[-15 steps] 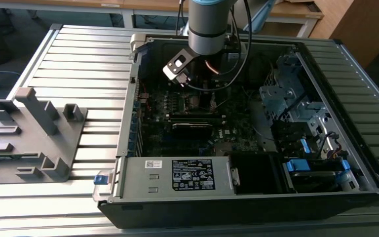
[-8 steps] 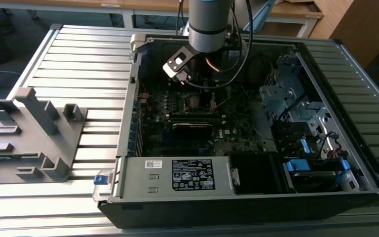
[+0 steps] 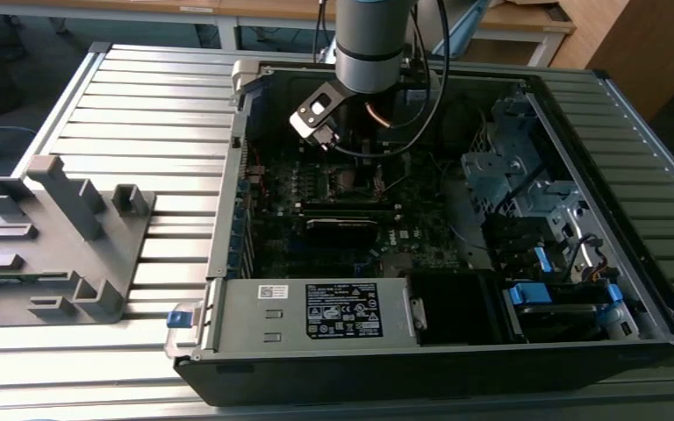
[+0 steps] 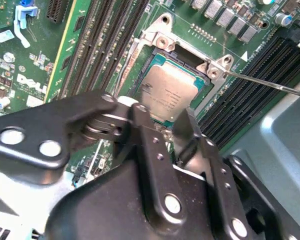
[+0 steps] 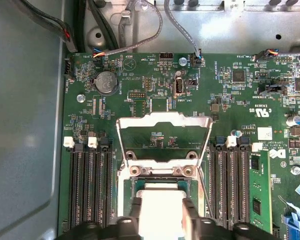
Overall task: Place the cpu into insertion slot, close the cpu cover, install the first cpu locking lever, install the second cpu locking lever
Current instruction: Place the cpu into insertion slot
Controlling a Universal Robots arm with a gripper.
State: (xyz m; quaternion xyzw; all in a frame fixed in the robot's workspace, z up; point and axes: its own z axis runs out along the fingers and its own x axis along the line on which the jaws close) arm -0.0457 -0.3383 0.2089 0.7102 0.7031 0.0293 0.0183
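My gripper (image 5: 161, 214) is closing on the cpu (image 4: 172, 95), with one finger (image 5: 135, 217) on each side but not yet pressed against it. My own black links hide the cpu's near edge, so I cannot tell whether it sits fully down. It lies over the insertion slot (image 4: 186, 58), whose dark far strip shows just beyond. Farther on, the cpu cover (image 5: 165, 118) stands swung open.
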